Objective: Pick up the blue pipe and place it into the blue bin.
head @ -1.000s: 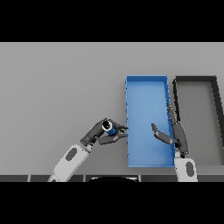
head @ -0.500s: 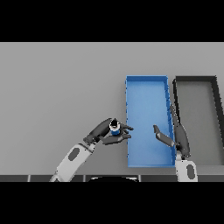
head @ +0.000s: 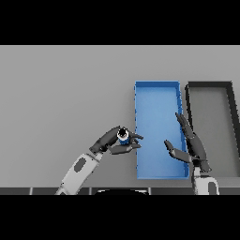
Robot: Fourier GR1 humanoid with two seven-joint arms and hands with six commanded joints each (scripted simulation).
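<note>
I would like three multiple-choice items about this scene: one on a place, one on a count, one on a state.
1. Where is the blue pipe?
A. in the left hand, beside the blue bin
B. inside the blue bin
C. in the dark bin

2. How many bins stand on the table?
A. one
B. two
C. three

3. How is the right hand?
A. curled round the pipe
B. open, holding nothing
C. out of view

Answers: 1 A, fingers curl round it left of the bin's wall; 2 B, one blue, one dark; 3 B, fingers straight over the blue bin's right edge.
</note>
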